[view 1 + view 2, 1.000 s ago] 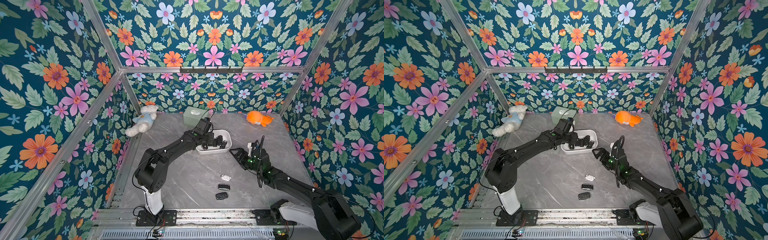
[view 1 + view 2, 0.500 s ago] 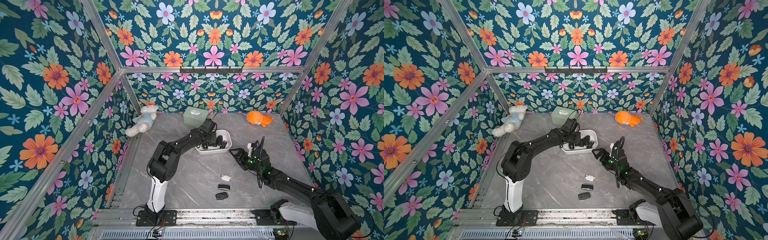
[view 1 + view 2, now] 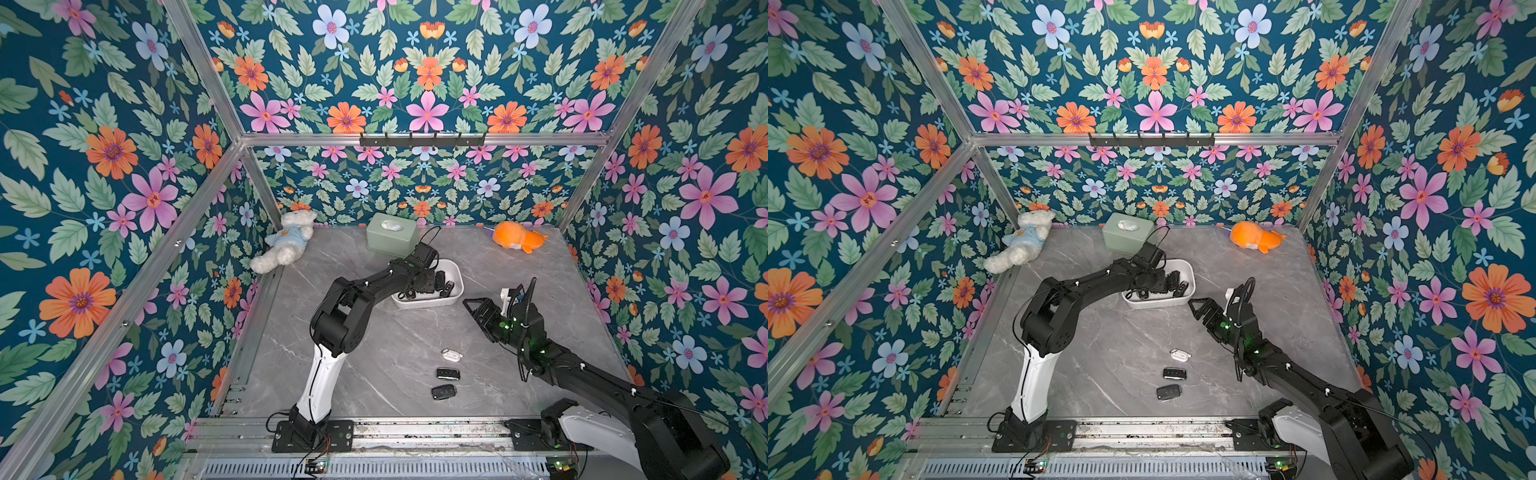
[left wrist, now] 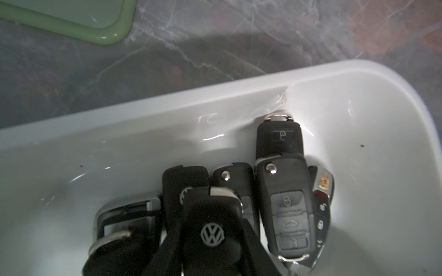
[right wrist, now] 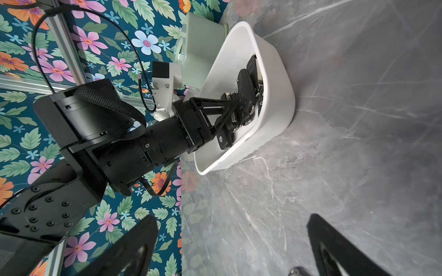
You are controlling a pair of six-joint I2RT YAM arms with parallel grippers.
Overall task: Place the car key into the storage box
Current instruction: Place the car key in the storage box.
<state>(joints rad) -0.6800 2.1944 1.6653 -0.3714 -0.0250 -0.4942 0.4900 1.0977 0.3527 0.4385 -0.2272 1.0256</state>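
1. Inside box (image 3: 428, 302), over the fob pile: left end effector (image 5: 233, 106) reaches in from the box's short left end, clenched on a black VW key (image 4: 211, 229).
2. Key is within the box walls, low over the other black fobs (image 4: 284, 210). Contact with them cannot be told.
3. Box stands open-topped on the grey marbled worktop (image 3: 395, 345). A green tissue box (image 3: 390, 237) sits just beyond the box's far wall.
4. Right end effector (image 3: 473, 308) is near the box corner that faces the right arm's base, apart from the box. Its fingers (image 5: 134, 248) are spread wide: released.
5. Three fobs lie on the worktop well apart from the box, on the side toward the arm bases: white fob (image 3: 451, 354) nearest the box, then two black fobs (image 3: 448, 374) in a loose line.
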